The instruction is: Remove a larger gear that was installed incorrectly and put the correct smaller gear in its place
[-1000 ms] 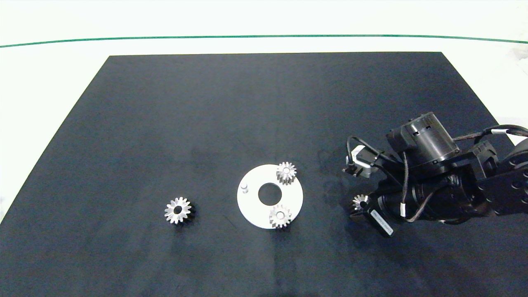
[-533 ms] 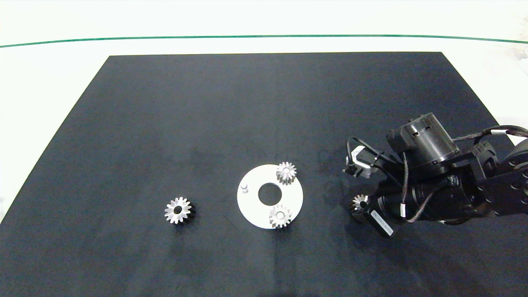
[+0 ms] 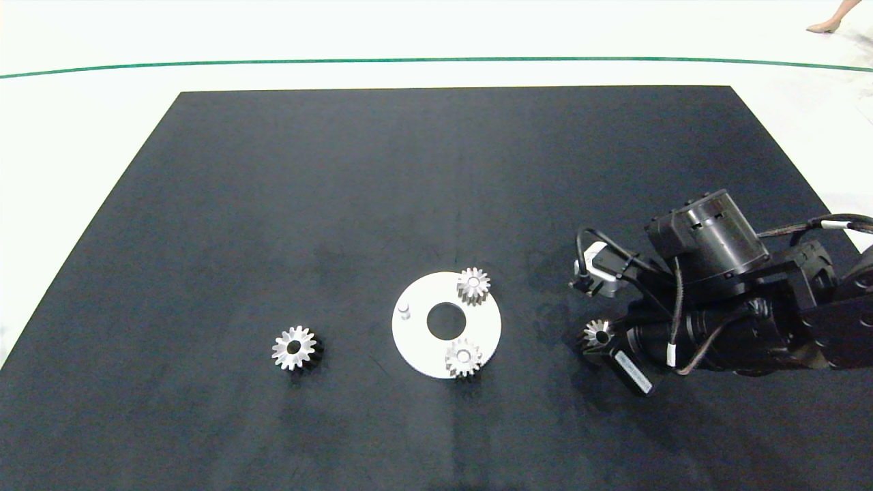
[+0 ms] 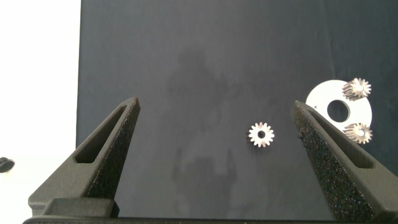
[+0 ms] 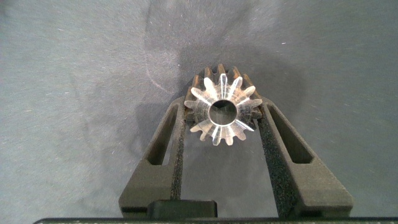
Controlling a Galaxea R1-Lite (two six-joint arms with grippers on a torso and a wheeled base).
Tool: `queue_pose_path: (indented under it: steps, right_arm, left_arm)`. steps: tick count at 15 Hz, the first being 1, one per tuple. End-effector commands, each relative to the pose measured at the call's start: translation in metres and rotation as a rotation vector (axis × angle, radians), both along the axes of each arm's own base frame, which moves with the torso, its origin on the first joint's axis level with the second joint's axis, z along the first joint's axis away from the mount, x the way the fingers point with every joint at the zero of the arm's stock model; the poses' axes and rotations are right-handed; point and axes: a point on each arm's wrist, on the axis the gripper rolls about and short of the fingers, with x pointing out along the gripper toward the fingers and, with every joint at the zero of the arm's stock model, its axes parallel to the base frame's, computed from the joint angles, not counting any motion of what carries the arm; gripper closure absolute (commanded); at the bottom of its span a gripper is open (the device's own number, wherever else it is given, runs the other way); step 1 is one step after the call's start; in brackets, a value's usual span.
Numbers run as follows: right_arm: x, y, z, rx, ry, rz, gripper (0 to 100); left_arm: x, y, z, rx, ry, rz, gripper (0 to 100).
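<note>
The smaller gear (image 3: 597,333), silver with a round bore, sits between the two grey fingers of my right gripper (image 3: 595,338) at the mat's right. The right wrist view shows both fingers pressed against this gear's (image 5: 222,112) teeth, low over the mat. The larger gear (image 3: 294,348) lies loose on the mat, left of the white round plate (image 3: 419,348). The plate carries two small gears (image 3: 472,284) (image 3: 463,356) and one bare peg (image 3: 404,310). My left gripper (image 4: 216,102) hangs open high above the mat, far from the larger gear (image 4: 261,134), and is outside the head view.
A black mat (image 3: 341,191) covers the white table; everything lies in its near half. A green line (image 3: 273,63) runs along the far side. A person's foot (image 3: 825,26) shows at the far right edge.
My right arm has barely moved, with the smaller gear staying between its fingers. A person's foot has appeared at the far right.
</note>
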Motion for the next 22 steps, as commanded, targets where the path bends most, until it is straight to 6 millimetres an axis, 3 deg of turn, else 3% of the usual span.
queue_pose_path:
  steps: [1,4,6,10,17,22]
  right_arm:
    - [-0.025,0.004,0.027,0.044,-0.082,0.065,66]
    - [-0.036,0.019,0.042,0.080,-0.124,0.136,66]
    - [-0.035,0.035,0.067,0.117,-0.171,0.176,66]
    - [-0.023,0.069,0.097,0.092,-0.134,0.235,66]
    - [-0.004,0.129,0.086,0.069,-0.091,0.318,66]
    - [-0.008,0.149,0.088,0.058,-0.076,0.359,66]
  left_arm:
    - [0.000,0.000,-0.001,0.003,0.005,0.002,0]
    - [0.001,0.000,-0.001,0.005,0.009,0.002,0]
    - [0.001,0.000,-0.001,0.005,0.009,0.002,0]
    - [0.001,0.000,0.000,0.003,0.006,0.002,0]
    - [0.002,-0.001,-0.001,0.006,0.012,0.002,0]
    - [0.002,-0.001,-0.001,0.005,0.010,0.002,0]
